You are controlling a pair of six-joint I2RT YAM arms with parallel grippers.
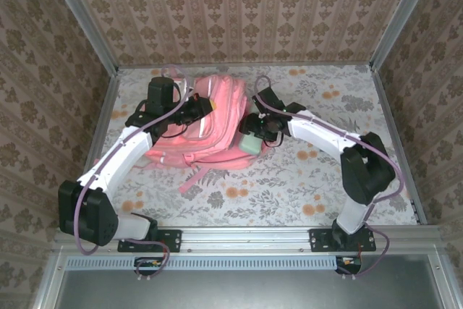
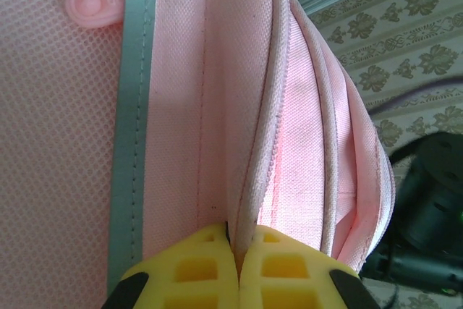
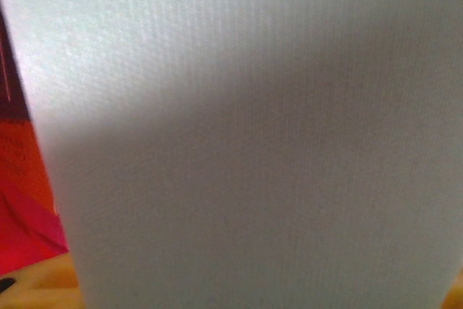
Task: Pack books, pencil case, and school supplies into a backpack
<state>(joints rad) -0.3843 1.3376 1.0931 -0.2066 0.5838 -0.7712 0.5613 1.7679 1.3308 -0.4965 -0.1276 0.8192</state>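
Observation:
The pink backpack (image 1: pixel 217 142) lies on the left half of the table, its opening turned to the right. My left gripper (image 1: pixel 205 105) is shut on the backpack's piped opening edge, and the yellow fingertips (image 2: pixel 210 265) pinch that rim of the backpack (image 2: pixel 181 106). My right gripper (image 1: pixel 255 134) holds the pale mint-green pencil case (image 1: pixel 251 145) at the backpack's right side. In the right wrist view the pencil case (image 3: pixel 253 135) sits very close and hides most of the view, with pink backpack fabric (image 3: pixel 22 208) to its left. The books and the teal school supplies are out of view.
Patterned walls and a metal frame (image 1: pixel 391 27) enclose the floral table (image 1: pixel 289 186). A pink strap (image 1: pixel 194 176) trails from the backpack toward the near edge. The right arm's dark body (image 2: pixel 427 208) shows beside the backpack in the left wrist view.

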